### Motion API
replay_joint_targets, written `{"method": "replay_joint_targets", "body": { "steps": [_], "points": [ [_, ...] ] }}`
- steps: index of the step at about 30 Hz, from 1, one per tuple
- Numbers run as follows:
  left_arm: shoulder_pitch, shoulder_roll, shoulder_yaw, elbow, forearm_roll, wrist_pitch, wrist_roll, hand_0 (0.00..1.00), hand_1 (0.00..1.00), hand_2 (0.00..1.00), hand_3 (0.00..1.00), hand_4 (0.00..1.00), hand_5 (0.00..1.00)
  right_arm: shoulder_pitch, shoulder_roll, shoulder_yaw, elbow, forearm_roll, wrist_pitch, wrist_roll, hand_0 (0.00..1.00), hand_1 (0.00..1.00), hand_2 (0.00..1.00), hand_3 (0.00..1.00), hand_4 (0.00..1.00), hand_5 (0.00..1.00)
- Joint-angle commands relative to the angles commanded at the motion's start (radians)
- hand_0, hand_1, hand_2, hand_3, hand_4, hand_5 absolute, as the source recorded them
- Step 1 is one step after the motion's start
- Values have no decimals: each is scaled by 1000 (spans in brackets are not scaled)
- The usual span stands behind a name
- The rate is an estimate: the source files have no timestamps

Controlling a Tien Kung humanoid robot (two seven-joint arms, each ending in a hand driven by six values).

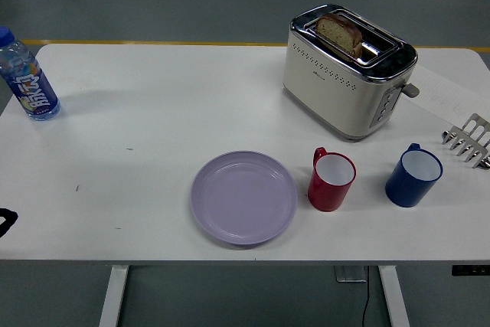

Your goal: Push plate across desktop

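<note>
A lilac plate [243,197] lies flat near the table's front edge, a little left of centre. A small black part of my left hand [5,221] shows at the picture's left edge, far to the left of the plate and apart from it. Too little of it shows to tell how it is held. My right hand is out of view.
A red mug [331,181] stands just right of the plate, with a blue mug [413,176] further right. A cream toaster [346,70] with a bread slice stands at the back right. A water bottle [27,78] stands at the far left. A metal rack [469,140] sits at the right edge.
</note>
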Motion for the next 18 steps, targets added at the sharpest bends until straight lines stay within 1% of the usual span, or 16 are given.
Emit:
{"method": "replay_joint_targets", "body": {
  "steps": [18],
  "points": [
    [-4, 2, -9, -2, -28, -17, -1, 2, 2, 998, 16, 325, 714, 8, -1, -2, -2, 2, 0, 4, 677, 637, 710, 587, 291, 176]
  ]
}}
